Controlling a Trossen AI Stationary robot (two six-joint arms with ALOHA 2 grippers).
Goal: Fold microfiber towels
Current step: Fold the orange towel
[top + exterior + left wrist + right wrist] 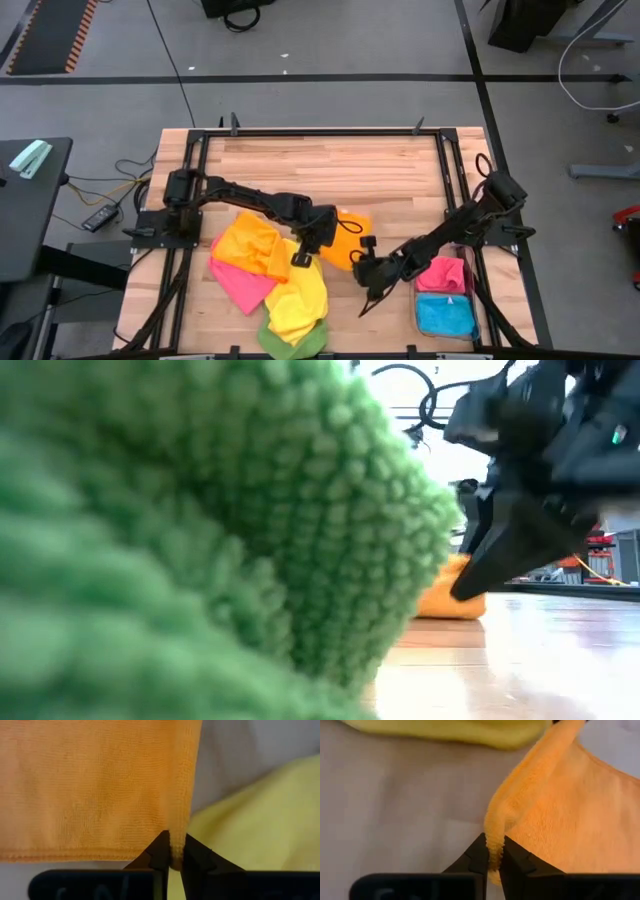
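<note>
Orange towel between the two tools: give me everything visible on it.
The orange towel is a soft, fine-looped microfiber cloth with a stitched hem, lying near the table's middle beside the pile of yellow, pink and green towels. It is partly lifted and bunched rather than flat. The left tool is shut on its hemmed corner; the right tool is shut on a rolled edge fold. In the low view it shows as an orange lump resting on the wooden table.

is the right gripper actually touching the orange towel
Touching. The right wrist view shows the right gripper with its jaws pinched on a raised edge of the orange towel, the fabric squeezed between them.
</note>
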